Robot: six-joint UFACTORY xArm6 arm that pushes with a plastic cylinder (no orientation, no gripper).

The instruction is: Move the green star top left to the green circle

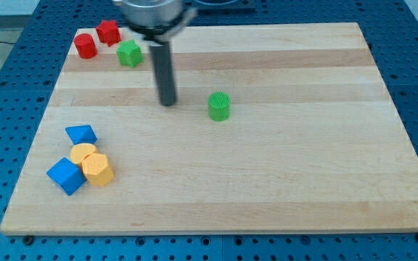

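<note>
My tip (167, 104) rests on the wooden surface (281, 174), at the lower end of the dark rod (164, 69) that comes down from the view's top. This rod serves as the end effector; it has nothing that opens or clenches, and it grasps nothing. The tip touches no block.

The green star (129, 53) sits near the surface's upper-left corner, at about 10 o'clock from my tip and apart from it. The green circle (219, 106) stands alone near the middle of the surface, at 3 o'clock from my tip, with bare wood between them. The star lies at about 10 o'clock from the circle, well apart, and my tip falls roughly between the two, nearer the circle.

Two red blocks lie at 9 to 10 o'clock from the star. The red star (108, 32) is close to the green one, and the red circle (85, 46) is just beside the red star, at its 8 o'clock.

A cluster fills the lower-left part of the surface, at about 7 o'clock from my tip and well apart. A blue block (81, 134) sits at its top. Below it a yellow heart (83, 153) and a yellow hexagon (97, 170) touch each other. A blue cube (66, 176) presses against them at their 8 o'clock.
</note>
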